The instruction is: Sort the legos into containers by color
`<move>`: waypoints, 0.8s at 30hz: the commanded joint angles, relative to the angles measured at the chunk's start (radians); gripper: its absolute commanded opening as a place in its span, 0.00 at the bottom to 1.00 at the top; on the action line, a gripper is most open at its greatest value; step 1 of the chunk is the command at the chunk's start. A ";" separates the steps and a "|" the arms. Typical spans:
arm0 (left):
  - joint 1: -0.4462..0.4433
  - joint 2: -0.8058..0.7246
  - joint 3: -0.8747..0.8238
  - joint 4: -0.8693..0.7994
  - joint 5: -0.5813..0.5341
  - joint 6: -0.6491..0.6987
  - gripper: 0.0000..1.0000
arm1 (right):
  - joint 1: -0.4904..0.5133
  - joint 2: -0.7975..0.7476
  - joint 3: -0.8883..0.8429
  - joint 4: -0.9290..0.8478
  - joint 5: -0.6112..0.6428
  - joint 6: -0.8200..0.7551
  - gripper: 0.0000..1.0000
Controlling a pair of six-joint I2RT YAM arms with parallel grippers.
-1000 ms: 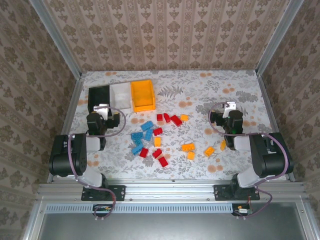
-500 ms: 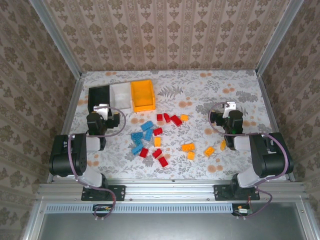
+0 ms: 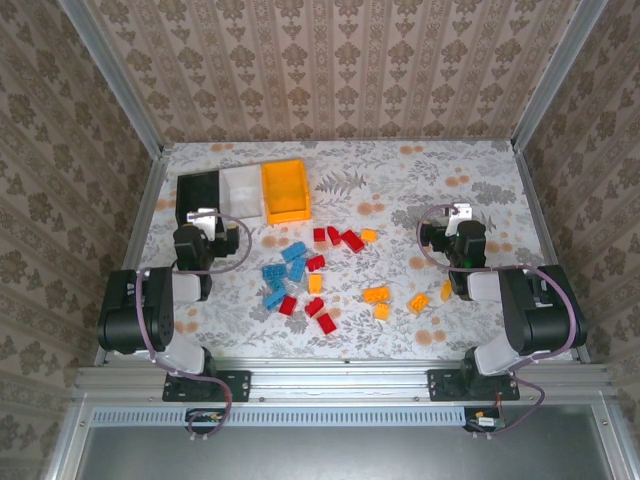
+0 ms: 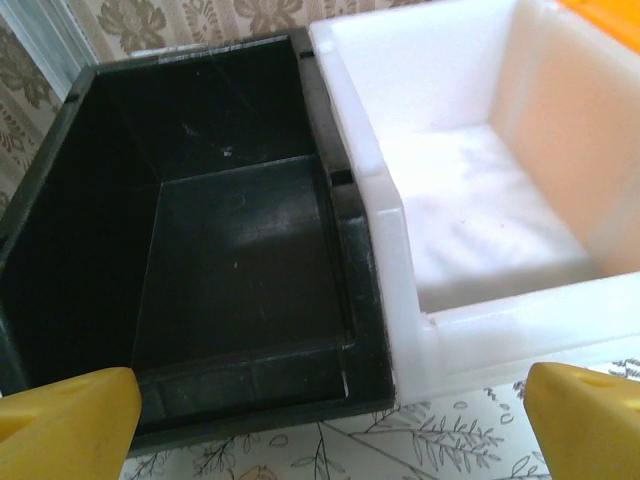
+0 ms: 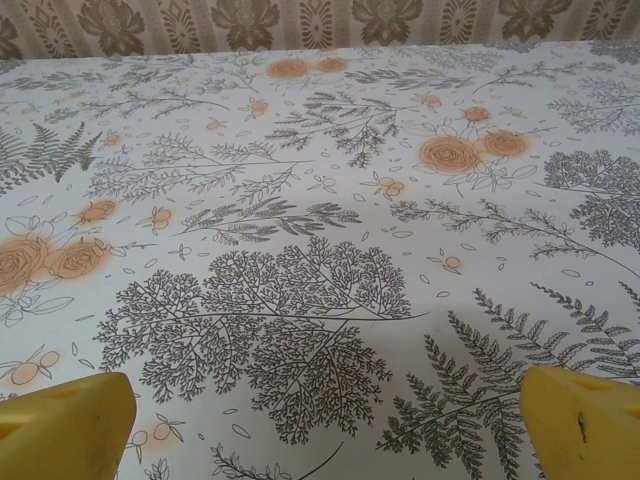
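The legos lie loose mid-table: red ones [image 3: 338, 238], blue ones [image 3: 282, 272], orange-yellow ones [image 3: 376, 295], and more red ones [image 3: 318, 312] nearer the front. Three containers stand in a row at the back left: black [image 3: 198, 190], white [image 3: 243, 188] and orange-yellow [image 3: 285, 190]. My left gripper [image 3: 203, 215] hovers open just in front of the black bin [image 4: 230, 260] and white bin [image 4: 470, 200], both of which look empty. Nothing sits between its yellow fingertips [image 4: 60, 425]. My right gripper [image 3: 459, 212] is open over bare floral cloth [image 5: 300, 300], to the right of the legos.
Wallpapered walls and metal rails [image 3: 120, 100] box in the table on three sides. A corner of the orange-yellow bin [image 4: 610, 10] shows past the white one. The arm bases [image 3: 190, 375] sit at the near edge.
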 commanded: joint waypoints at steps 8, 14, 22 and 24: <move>-0.022 -0.249 0.172 -0.432 -0.207 -0.145 1.00 | -0.011 -0.252 0.189 -0.463 0.114 0.129 1.00; -0.031 -0.331 0.410 -0.887 -0.178 -0.368 1.00 | -0.017 -0.308 0.421 -0.873 0.004 0.296 1.00; -0.144 -0.439 0.488 -1.245 0.010 -0.462 1.00 | 0.060 -0.208 0.679 -1.467 -0.128 0.365 1.00; -0.203 -0.480 0.462 -1.289 0.025 -0.463 1.00 | 0.087 -0.199 0.682 -1.584 -0.054 0.402 1.00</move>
